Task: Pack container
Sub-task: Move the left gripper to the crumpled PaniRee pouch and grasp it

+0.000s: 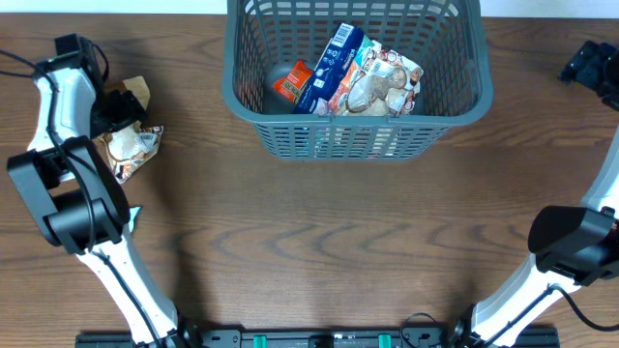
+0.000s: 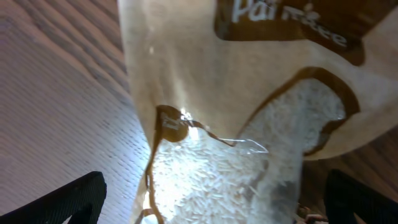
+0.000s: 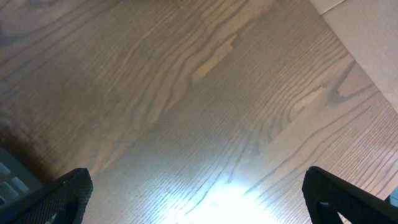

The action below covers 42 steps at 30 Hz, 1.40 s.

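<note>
the left tool [image 1: 116, 111] hangs low over a loose rice packet [image 2: 249, 124] on the tabletop [image 1: 319, 242], at the left side. its fingers are spread wide, one on each side of the packet's lower part, and neither appears to touch it. the packet's long axis seems to run away from the robot, so the fingers straddle its width.

the container [image 1: 353, 141] stands at the far middle of the tabletop, to the right of the left tool and well apart from it. its long axis runs left to right. the right tool [image 1: 592, 66] sits off the container's other end, about as far away, with its fingers spread over bare wood and nothing between them. the left arm is judged the one to act, since it is already at the packet. its carry would go rightward over the near-left rim.

the container is a dark grey-blue basket with slotted walls and a thick rim. inside lie a blue packet [image 1: 334, 63], an orange packet [image 1: 293, 85] and a pale printed packet [image 1: 382, 82], crowded together, with free floor at the left.
</note>
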Tool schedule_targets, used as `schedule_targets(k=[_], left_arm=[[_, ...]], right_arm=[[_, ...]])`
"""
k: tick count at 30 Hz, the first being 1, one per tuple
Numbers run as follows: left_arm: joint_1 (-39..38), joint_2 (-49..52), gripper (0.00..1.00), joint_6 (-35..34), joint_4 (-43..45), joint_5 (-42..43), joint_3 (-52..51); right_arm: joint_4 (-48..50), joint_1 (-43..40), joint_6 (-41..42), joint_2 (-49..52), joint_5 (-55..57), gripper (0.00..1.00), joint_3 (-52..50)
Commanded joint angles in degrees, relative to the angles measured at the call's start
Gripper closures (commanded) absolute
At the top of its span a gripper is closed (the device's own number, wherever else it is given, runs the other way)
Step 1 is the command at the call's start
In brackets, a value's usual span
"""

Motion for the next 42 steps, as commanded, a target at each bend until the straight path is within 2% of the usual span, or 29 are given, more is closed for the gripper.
schedule_targets(k=[1, 23, 35, 36, 37, 40, 42], left_arm=[[0.6, 1.0, 0.01, 1.2, -0.2, 1.2, 0.1], [0.6, 1.0, 0.01, 1.8, 2.6, 1.9, -4.8], [0.6, 1.0, 0.01, 1.8, 4.6, 1.9, -10.8], [0.6, 1.0, 0.04, 1.8, 4.6, 1.9, -10.9], [0.6, 1.0, 0.24, 1.8, 4.8, 1.9, -10.9], [0.6, 1.0, 0.60, 1.7, 4.9, 1.8, -10.9], [0.6, 1.0, 0.92, 1.7, 4.9, 1.8, -10.9]], right_arm=[[0.0, -0.2, 0.6, -0.3, 0.8, 0.01, -0.2], [0.0, -0.2, 0.6, -0.3, 0.8, 0.01, -0.2], [0.0, -0.2, 0.6, -0.3, 0.8, 0.01, -0.2], [0.0, -0.2, 0.6, -0.3, 0.8, 0.01, -0.2], [0.0, -0.2, 0.6, -0.3, 0.8, 0.01, -0.2], [0.0, -0.2, 0.6, -0.3, 0.8, 0.01, -0.2], [0.0, -0.2, 0.6, -0.3, 0.8, 0.01, -0.2]])
